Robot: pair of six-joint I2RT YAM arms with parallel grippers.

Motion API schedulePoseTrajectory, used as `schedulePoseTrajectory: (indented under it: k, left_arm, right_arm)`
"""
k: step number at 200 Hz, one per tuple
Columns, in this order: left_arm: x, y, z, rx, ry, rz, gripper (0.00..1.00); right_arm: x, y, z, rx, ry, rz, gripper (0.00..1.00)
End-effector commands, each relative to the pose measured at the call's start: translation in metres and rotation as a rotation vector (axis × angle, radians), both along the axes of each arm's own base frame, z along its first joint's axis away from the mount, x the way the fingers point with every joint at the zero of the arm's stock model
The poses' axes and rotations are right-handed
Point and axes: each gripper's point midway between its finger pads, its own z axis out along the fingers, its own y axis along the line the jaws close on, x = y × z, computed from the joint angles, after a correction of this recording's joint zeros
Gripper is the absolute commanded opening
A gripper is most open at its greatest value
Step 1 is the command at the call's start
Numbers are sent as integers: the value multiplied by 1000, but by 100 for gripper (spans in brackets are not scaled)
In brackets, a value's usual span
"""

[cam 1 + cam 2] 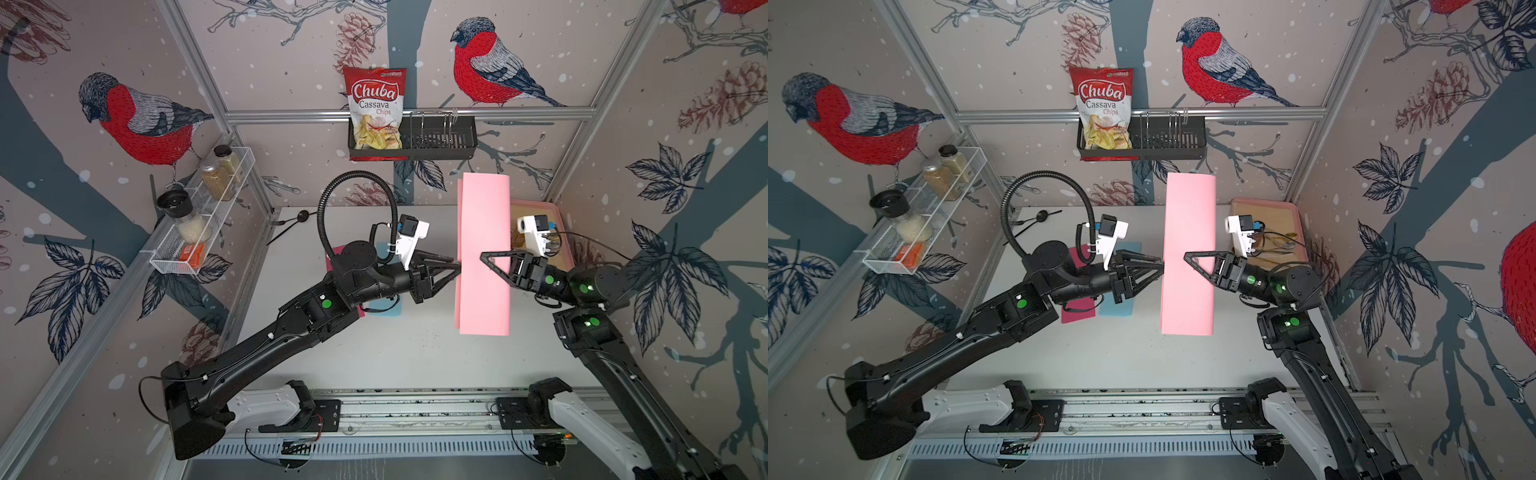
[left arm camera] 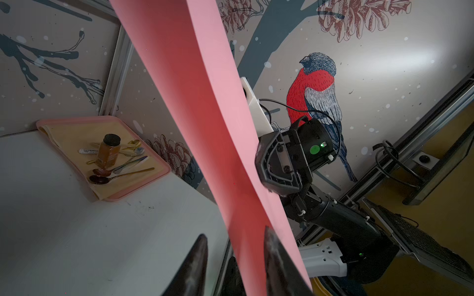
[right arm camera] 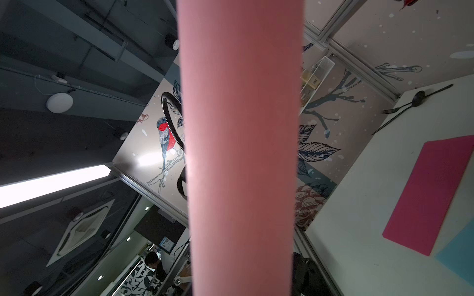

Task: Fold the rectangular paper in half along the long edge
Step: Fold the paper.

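The pink rectangular paper (image 1: 484, 208) hangs in the air above the table, bent over on itself into a long loose loop with no crease, as both top views show. My right gripper (image 1: 488, 259) reaches in from the right at mid-length and is shut on the paper (image 1: 1190, 208), one finger lying across its upper face. At the paper's left edge my left gripper (image 1: 457, 266) stands open; in the left wrist view its tips (image 2: 234, 233) are apart with the paper's edge (image 2: 195, 102) between them. The paper (image 3: 241, 128) fills the middle of the right wrist view and hides that gripper's fingers.
A magenta sheet (image 1: 1077, 309) and a light blue sheet (image 1: 1117, 307) lie on the white table under my left arm. A pink tray (image 2: 77, 119) with a jar and spoons sits at the back right corner. Black cutlery (image 1: 301, 216) lies at the back left.
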Motion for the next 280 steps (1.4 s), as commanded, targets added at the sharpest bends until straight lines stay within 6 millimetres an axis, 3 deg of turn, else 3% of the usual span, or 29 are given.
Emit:
schedulePoseTrajectory:
  k: [1, 105, 121, 152, 176, 280]
  left_arm:
    - [-3, 0, 12, -31, -28, -11, 39]
    - [-4, -3, 11, -29, -28, -23, 34]
    - [-4, -3, 11, -28, -28, -24, 28]
    - [-4, -5, 7, -25, -22, -32, 9]
    - [-5, -6, 6, -22, -21, -35, 3]
    - [-5, -3, 10, -20, -29, -22, 8]
  right_arm:
    - [-17, -2, 17, 39, -69, 44, 26]
    - [-19, 3, 8, 5, -70, 46, 27]
    - [-17, 4, 6, -2, -70, 42, 27]
    - [-15, 5, 4, -10, -66, 28, 26]
    - [-13, 5, 3, -18, -68, 20, 26]
    - [-12, 5, 5, -44, -80, 6, 25]
